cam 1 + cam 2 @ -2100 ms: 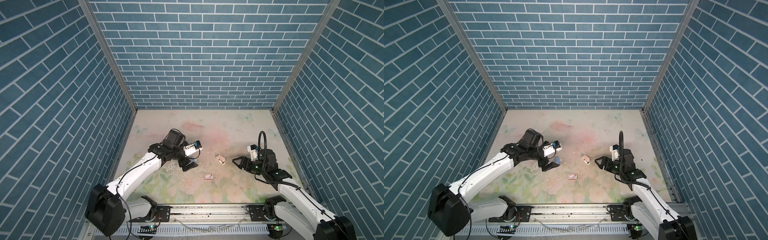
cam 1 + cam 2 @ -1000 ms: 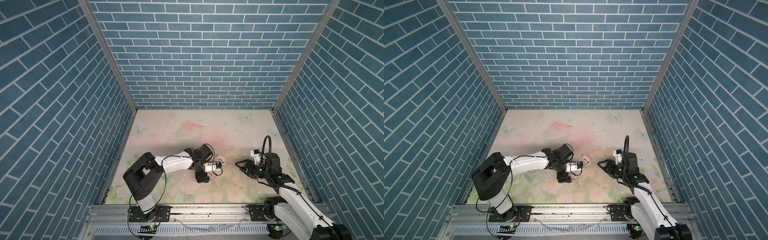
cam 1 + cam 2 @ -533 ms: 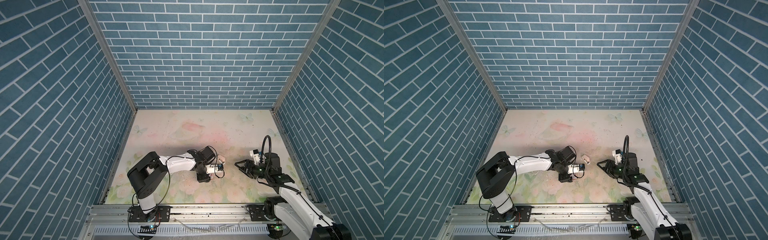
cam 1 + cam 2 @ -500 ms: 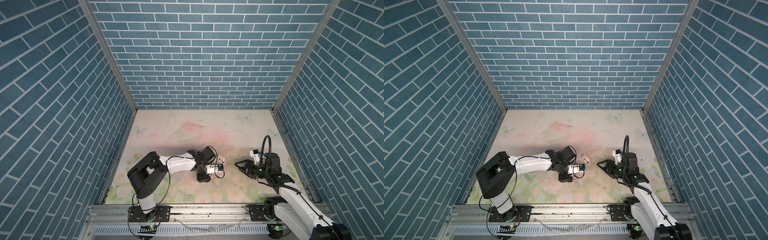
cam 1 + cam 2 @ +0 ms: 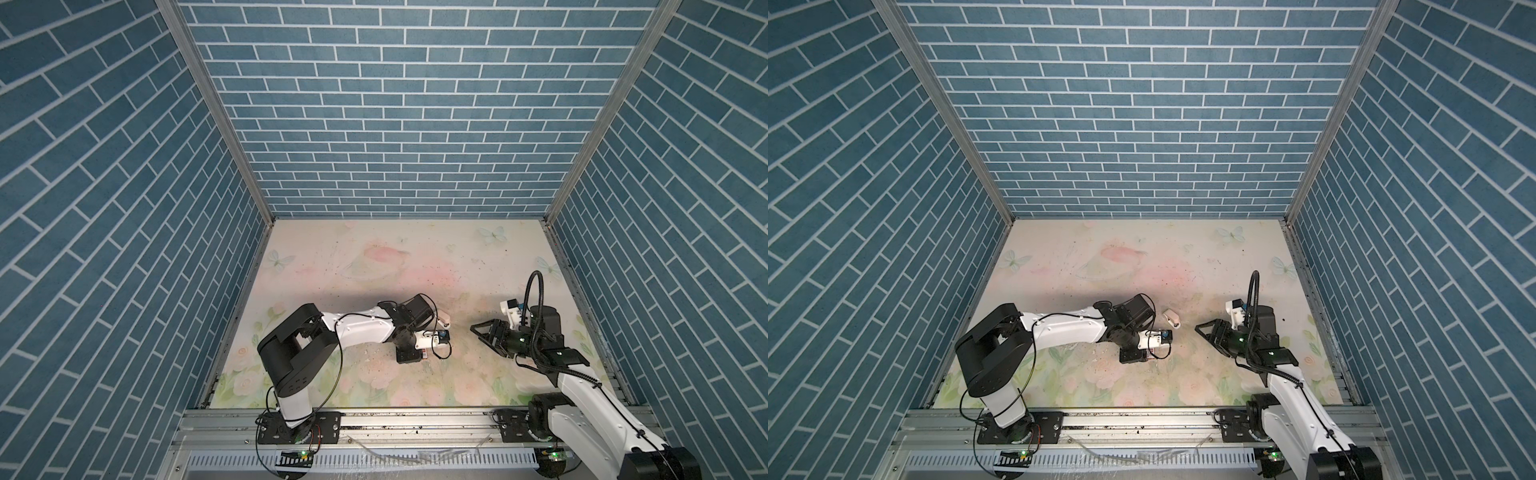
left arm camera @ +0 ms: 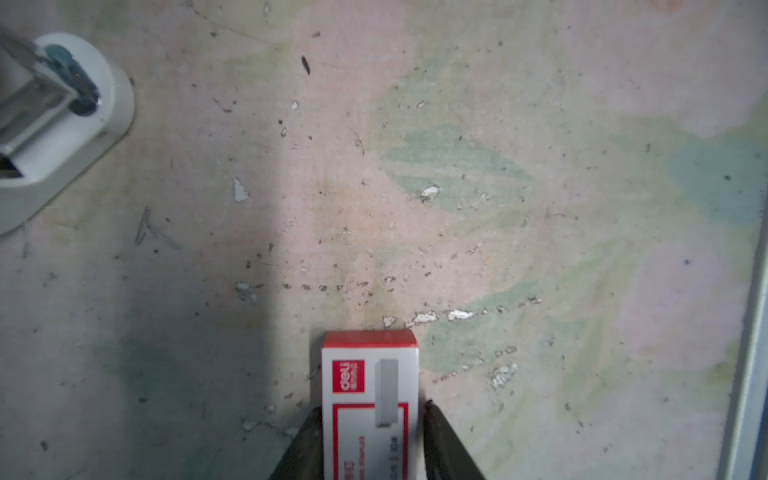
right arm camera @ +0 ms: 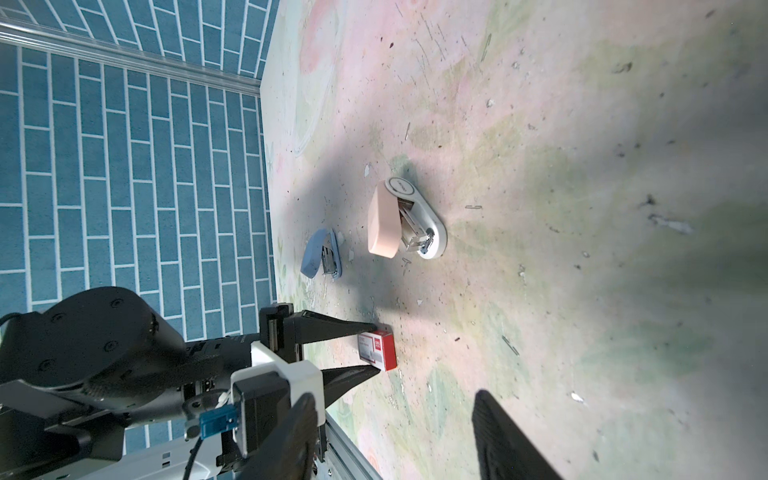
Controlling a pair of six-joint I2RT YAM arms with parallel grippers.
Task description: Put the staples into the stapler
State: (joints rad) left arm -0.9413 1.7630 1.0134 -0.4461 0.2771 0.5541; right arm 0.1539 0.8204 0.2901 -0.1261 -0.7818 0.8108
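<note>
Presently, left pincer (image 7: 376, 347): jaws set against the two long sides of the staple box (image 6: 370, 386), grasping it. The box lies flat on the table (image 6: 540, 124), not lifted.
Right pincer (image 5: 478, 332): released and empty, jaws wide, hovering above the table toward its right edge, pointing at the middle.
Staple box, place: about mid-width of the table, nearer the front edge than the back.
Staplers, place: pink stapler (image 7: 399, 220) near the box on its back-edge side, not touching it. Blue stapler (image 7: 320, 253) just beside the pink one, toward the left edge, hidden under the left arm in both top views.
Step in hand (judgement): securing the box. No strip is out, so loading has not begun.
Next move (judgement): steady or raise the box so the right pincer can draw the inner tray out. Squeeze lightly, as card walls would likely buckle and jam the tray.
Which stapler is meant: cannot tell.
Box, material: thin card, red-and-white print, sharp corners, matt. The staples themselves are not visible.
Pink stapler, form: rounded pink cap, white oval base, bright metal magazine showing between them. It seems open. Smooth hard plastic.
Blue stapler, form: smaller, rounded, metal at its mouth.
Table surface: faded floral print, scuffed, littered with pale flakes and a few stray staples.
</note>
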